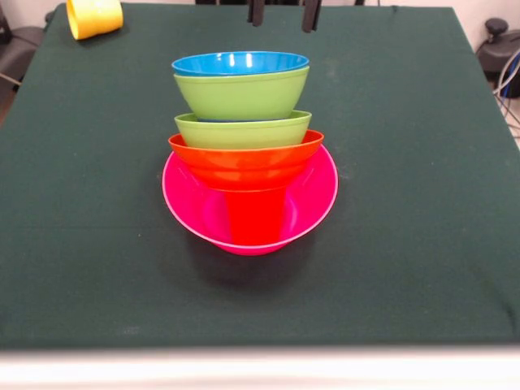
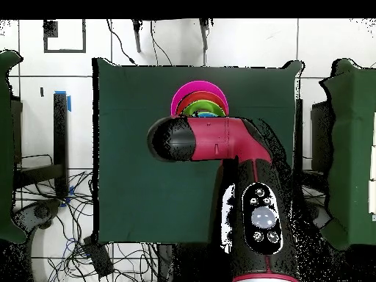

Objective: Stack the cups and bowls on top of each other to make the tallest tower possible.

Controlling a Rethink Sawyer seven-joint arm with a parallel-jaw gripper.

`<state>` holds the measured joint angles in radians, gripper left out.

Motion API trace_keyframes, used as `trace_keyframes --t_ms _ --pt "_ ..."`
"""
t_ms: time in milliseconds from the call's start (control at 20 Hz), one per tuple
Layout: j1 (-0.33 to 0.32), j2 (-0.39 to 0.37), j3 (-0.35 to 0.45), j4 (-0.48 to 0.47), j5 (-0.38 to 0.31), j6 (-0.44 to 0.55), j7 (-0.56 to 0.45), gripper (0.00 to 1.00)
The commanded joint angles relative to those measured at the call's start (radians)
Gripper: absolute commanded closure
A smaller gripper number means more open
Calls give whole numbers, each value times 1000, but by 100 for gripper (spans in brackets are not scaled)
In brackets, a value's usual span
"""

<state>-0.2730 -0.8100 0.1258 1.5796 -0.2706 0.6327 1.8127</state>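
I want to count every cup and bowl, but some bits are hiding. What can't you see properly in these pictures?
- Gripper: front view shows only two dark tips at the top edge; it is open.
- Tower: overhead, the arm covers its near part, so only a bit of the blue bowl can be made out there.
- Red cup: front view, its top is hidden under the orange bowl.
- Yellow cup: cut by the top edge in the front view.

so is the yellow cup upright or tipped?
Tipped: the yellow cup lies on its side at the table's far corner, apart from the tower.
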Motion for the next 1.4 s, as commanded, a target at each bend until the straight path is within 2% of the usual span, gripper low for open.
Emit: trace_keyframes --t_ms 50,400,650,750,850,1200,1400 --pt "-14 35 48 46 -89 -45 -57 0" --pt "-20 16 57 40 -71 4 -76 0" --pt "-46 -19 101 9 1 132 -118 0" --pt "-44 -27 105 -25 0 182 -132 0" --pt "-53 -26 121 -38 6 190 -137 0" --pt "-101 -32 196 9 49 145 -142 0" --pt "-118 -34 224 16 49 137 -141 0"
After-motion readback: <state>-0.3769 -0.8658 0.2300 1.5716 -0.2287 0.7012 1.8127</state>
